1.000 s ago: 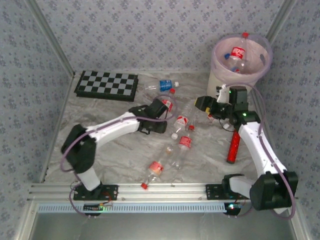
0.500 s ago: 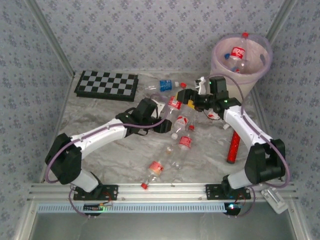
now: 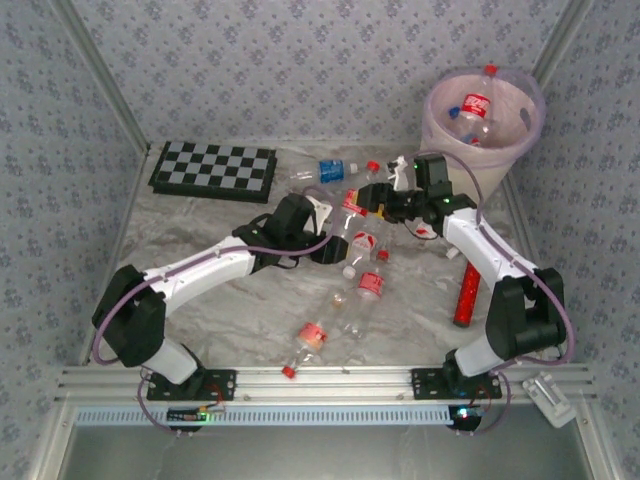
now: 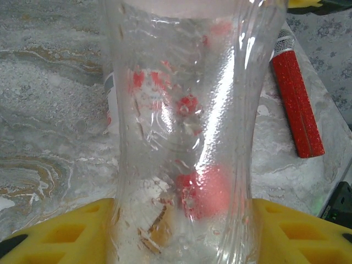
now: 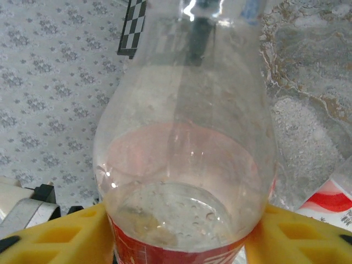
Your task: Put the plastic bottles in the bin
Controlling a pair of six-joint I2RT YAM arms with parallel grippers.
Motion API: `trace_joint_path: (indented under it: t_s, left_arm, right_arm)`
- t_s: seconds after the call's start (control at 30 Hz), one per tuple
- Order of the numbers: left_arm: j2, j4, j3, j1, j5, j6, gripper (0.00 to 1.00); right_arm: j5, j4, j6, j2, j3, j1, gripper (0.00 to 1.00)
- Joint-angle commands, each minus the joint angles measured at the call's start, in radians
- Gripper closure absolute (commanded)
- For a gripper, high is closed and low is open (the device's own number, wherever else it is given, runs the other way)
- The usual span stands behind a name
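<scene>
Change: a second ago the right gripper point(image 5: 179, 237) hung back near the cream-white tapered round bin point(image 3: 445, 158). It has since swung left onto the clear waisted plastic bottle point(image 3: 350, 207), which the left gripper point(image 4: 184, 228) has lifted higher.
Bin: smooth wall and a glossy pale pink liner, well behind the right fingers, with bottles inside.
Table: grey veined marble tabletop point(image 3: 230, 310) under both grippers.
Held bottle: thin and shiny with a red label and red cap, spanning from one gripper to the other.
Loose bottles point(image 3: 370, 285): clear with red labels, lying just beside the left fingers.
Red glitter tube point(image 4: 297, 104): a rough sparkly cylinder, well right of the left fingers.
Left fingers point(image 4: 66, 234): yellow and ribbed, pinching the bottle's waist, with the elbow bent and the gripper well above the table.
Right fingers point(image 5: 300, 239): yellow, pressed on either side of the label, with the elbow bent and the forearm reaching left.
</scene>
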State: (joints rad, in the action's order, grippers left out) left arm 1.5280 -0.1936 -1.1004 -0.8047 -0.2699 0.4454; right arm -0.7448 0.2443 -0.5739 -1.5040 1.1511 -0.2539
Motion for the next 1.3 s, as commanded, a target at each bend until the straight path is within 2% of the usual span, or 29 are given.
trace_joint_path:
  t_s: [0.0,0.07,0.13,0.17,0.27,0.3,0.37,0.57,0.73,0.83,0.93,1.0,1.07,1.27]
  left_arm:
    - [-0.016,0.049,-0.019,0.0,-0.035,-0.007,0.82]
    - [-0.025,0.061,-0.008,0.0,-0.035,-0.005,0.8]
    - [-0.031,0.065,-0.003,0.001,-0.027,-0.005,0.71]
    - [-0.032,0.063,-0.004,0.002,-0.023,-0.005,0.62]
    - [-0.035,0.057,-0.007,0.009,-0.025,-0.002,0.23]
    - [-0.038,0.055,-0.006,0.011,-0.023,-0.001,0.13]
    - [-0.049,0.045,-0.004,0.013,-0.016,-0.001,0.04]
    - [-0.086,-0.04,0.004,0.02,0.086,-0.027,0.0]
    - [-0.096,-0.029,0.034,0.023,0.098,-0.006,0.0]
    - [-0.091,-0.021,0.045,0.023,0.094,0.006,0.0]
    - [-0.089,-0.038,0.038,0.024,0.093,0.006,0.0]
    - [-0.092,-0.04,0.039,0.023,0.093,0.006,0.0]
    - [-0.091,-0.024,0.044,0.024,0.095,0.01,0.0]
    - [-0.044,-0.029,0.017,0.024,0.081,0.027,0.0]
  right_arm:
    - [-0.023,-0.019,0.006,-0.006,0.022,0.007,0.48]
    - [-0.025,-0.023,0.006,-0.004,0.023,0.01,0.51]
    - [-0.025,-0.027,0.007,0.0,0.024,0.012,0.52]
    - [-0.026,-0.027,0.007,0.002,0.026,0.014,0.53]
    - [-0.034,-0.011,0.022,0.011,0.064,0.027,0.58]
    - [-0.032,0.009,0.035,0.018,0.086,0.035,0.59]
    - [-0.022,0.051,0.064,0.034,0.128,0.058,0.6]
    - [0.019,0.268,0.202,0.068,0.378,0.205,0.63]
    - [0.151,0.334,0.272,0.091,0.596,0.346,0.69]
    - [0.289,0.332,0.315,0.082,0.68,0.388,0.77]
    - [0.505,0.292,0.383,0.069,0.715,0.391,0.86]
    - [0.683,0.273,0.437,0.043,0.738,0.39,0.89]
    - [0.797,0.275,0.483,-0.001,0.776,0.39,0.91]
    - [0.947,0.195,0.618,-0.113,0.794,0.387,0.94]
